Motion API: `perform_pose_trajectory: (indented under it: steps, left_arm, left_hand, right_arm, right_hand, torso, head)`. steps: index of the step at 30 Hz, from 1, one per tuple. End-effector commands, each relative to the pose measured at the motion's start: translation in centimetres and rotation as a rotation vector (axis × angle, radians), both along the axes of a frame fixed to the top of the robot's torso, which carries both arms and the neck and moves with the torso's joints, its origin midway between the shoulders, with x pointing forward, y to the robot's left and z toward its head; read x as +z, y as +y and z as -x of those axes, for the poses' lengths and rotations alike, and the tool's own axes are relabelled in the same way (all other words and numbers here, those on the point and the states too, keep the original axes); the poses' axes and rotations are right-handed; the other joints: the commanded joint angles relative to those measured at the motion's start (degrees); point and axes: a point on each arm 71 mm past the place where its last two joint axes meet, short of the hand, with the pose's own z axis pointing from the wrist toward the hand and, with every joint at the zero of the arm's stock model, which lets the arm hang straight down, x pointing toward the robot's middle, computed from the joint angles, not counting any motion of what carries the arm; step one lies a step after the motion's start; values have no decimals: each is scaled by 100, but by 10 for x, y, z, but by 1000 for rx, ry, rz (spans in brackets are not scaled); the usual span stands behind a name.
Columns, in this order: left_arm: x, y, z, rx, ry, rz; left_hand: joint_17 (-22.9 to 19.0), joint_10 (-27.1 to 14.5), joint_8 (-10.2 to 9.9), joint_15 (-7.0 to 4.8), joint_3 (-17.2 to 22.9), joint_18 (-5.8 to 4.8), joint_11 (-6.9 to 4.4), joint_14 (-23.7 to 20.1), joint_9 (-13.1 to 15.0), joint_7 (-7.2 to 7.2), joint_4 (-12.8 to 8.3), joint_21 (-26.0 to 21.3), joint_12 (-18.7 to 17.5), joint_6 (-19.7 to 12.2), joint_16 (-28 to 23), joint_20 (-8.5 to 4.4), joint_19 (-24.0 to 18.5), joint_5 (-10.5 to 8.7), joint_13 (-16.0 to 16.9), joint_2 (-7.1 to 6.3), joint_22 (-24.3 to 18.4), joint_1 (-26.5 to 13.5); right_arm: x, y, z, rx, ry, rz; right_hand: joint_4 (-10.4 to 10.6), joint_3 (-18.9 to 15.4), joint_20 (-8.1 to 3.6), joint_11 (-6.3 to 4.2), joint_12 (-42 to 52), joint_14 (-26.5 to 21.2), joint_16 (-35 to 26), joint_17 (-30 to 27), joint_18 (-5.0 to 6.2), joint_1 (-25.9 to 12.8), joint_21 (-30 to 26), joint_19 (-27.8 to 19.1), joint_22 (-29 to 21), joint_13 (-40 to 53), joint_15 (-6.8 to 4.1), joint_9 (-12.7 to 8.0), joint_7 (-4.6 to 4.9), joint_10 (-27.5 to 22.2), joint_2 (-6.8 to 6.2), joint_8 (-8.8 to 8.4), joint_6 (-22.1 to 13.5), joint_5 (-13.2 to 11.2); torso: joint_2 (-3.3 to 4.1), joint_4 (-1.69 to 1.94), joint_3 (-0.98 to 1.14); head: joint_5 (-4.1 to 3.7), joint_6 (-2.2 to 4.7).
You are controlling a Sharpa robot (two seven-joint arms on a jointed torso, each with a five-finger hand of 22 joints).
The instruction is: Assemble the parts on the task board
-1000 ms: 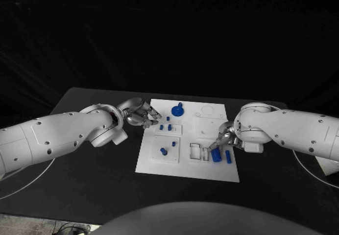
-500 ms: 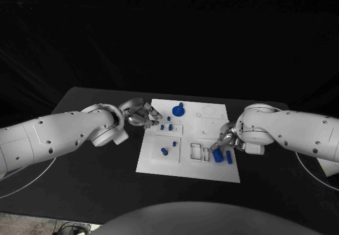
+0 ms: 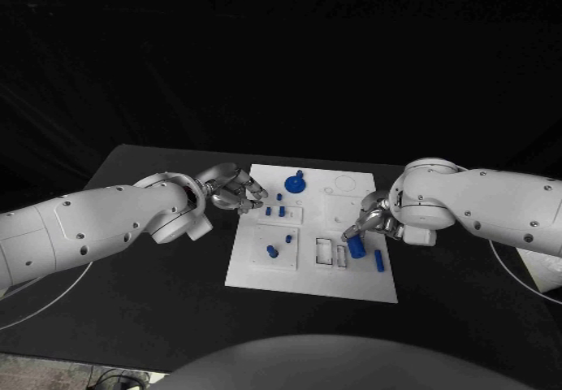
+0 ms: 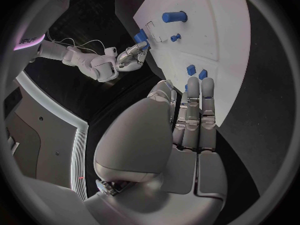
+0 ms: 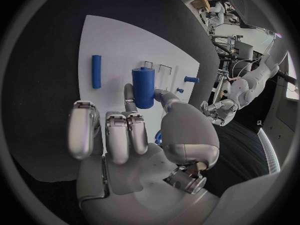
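With the right robot hand [image 3: 365,225] pinching a blue peg [image 3: 356,245] just above the board [image 3: 307,280], near two open slots [image 3: 330,254], we would keep the peg lying level and lower it squarely over its socket. The left robot hand [image 3: 238,192], fingers together and empty, rests at the board's left edge. Other sockets hold small pins [image 3: 274,211], and a rod [image 3: 378,260] lies loose.

The right hand [image 3: 365,225] pinches something between thumb and finger; the left hand [image 3: 238,192] hovers, fingers together, holding nothing.
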Motion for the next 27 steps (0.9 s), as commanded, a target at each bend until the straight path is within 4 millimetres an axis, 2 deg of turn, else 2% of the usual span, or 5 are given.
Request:
perform_pose_trajectory:
  steps: [1,8,19,22,27]
  left_arm:
    - [-1,-3,1,-14,15,2]
    - [-1,-2,0,-13,19,-2]
    - [-2,-4,0,-17,22,-3]
    - [-2,-4,1,-17,23,-3]
    - [-2,-3,1,-17,25,-4]
  left_hand:
    - [-5,-12,-6,40,37,74,39,5,-5,4,-6,2,27,-23,34,20,-1,17,-8,1,145,-34]
    - [-7,-11,-6,41,40,74,40,3,-5,5,-7,2,28,-24,35,20,-2,24,-8,0,145,-31]
    - [-12,-9,-7,42,50,74,42,-2,-6,6,-11,4,29,-29,37,21,-4,41,-8,-3,146,-17]
    - [-12,-9,-7,42,50,74,42,-2,-6,6,-11,4,29,-29,37,21,-4,41,-8,-3,146,-17]
    - [-15,-9,-7,43,56,74,43,-4,-6,8,-12,5,30,-31,38,21,-5,51,-8,-6,147,-9]
  right_arm:
    - [0,9,3,-2,40,-40]
    - [1,24,6,-5,81,-91]
    - [-3,43,5,-3,106,-120]
    - [-7,45,5,-2,110,-118]
    - [-14,47,6,-2,116,-111]
  right_hand:
    - [-442,493,-13,-51,22,586,20,1507,52,-14,-45,-20,1033,1508,-39,37,-88,607,90,40,32,-39]
    - [-414,529,-12,-44,22,586,20,1507,61,-111,-99,-45,1019,1508,-34,124,-80,607,89,56,-28,-236]
    - [-368,561,3,-19,22,586,20,1507,72,-239,-166,-74,1003,1508,-14,223,-53,607,113,43,-134,-726]
    - [-371,565,5,-17,22,586,20,1507,76,-241,-181,-80,999,1508,-12,228,-50,607,114,38,-146,-766]
    - [-339,556,18,-1,22,586,20,1507,85,-295,-230,-99,986,1508,2,256,-33,607,138,21,-182,-1090]
  torso:
    - [-1,9,6]
    - [0,4,0]
    - [2,6,7]
    - [4,6,8]
    - [5,3,8]
  head:
    - [-1,-1]
    - [12,-1]
    - [8,-1]
    - [16,-1]
    - [31,-1]
